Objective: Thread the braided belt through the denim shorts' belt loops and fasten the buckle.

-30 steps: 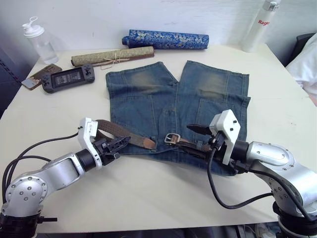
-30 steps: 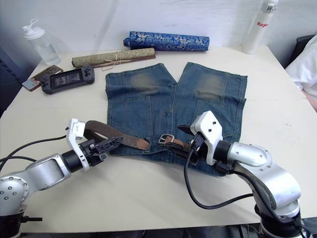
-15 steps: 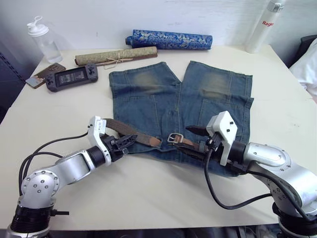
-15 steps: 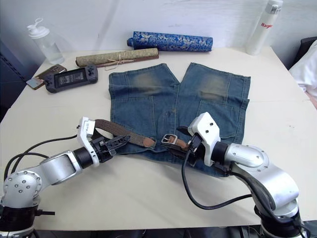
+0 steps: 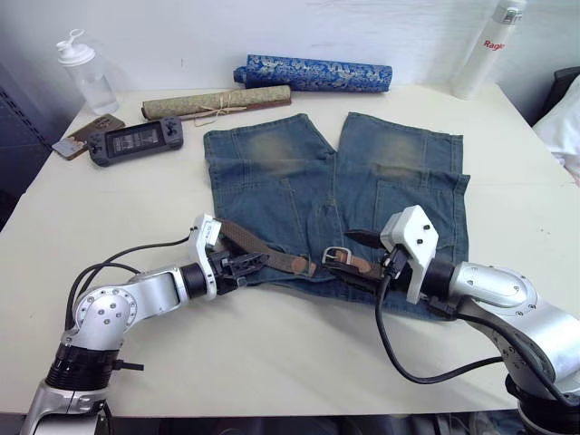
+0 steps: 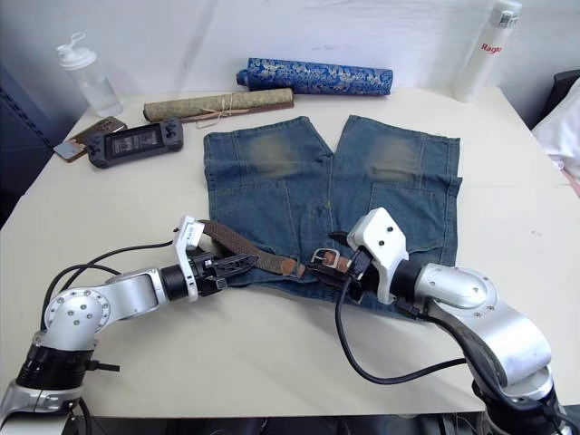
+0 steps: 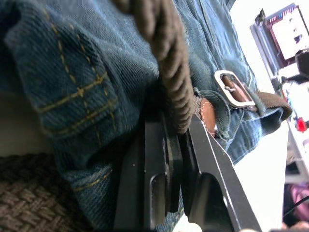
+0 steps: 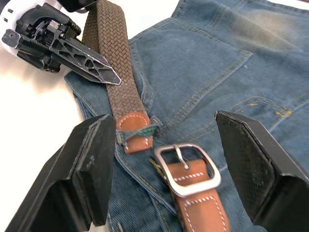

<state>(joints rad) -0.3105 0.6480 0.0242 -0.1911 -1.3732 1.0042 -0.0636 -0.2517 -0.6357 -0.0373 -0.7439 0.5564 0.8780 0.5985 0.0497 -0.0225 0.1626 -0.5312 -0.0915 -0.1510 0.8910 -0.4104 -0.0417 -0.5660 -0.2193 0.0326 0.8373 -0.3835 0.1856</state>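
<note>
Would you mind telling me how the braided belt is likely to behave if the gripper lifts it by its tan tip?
The braided belt will probably flop: its woven strap already curves loosely over the denim shorts. The metal buckle would likely weigh down its own end. The textured weave probably grips well in the left gripper, which pinches the strap.

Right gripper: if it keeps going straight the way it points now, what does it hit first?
Most likely the braided belt's silver buckle, lying on the denim shorts straight ahead between the open fingers of the right gripper. The belt's tan tip lies just beyond; depth is unclear.
</note>
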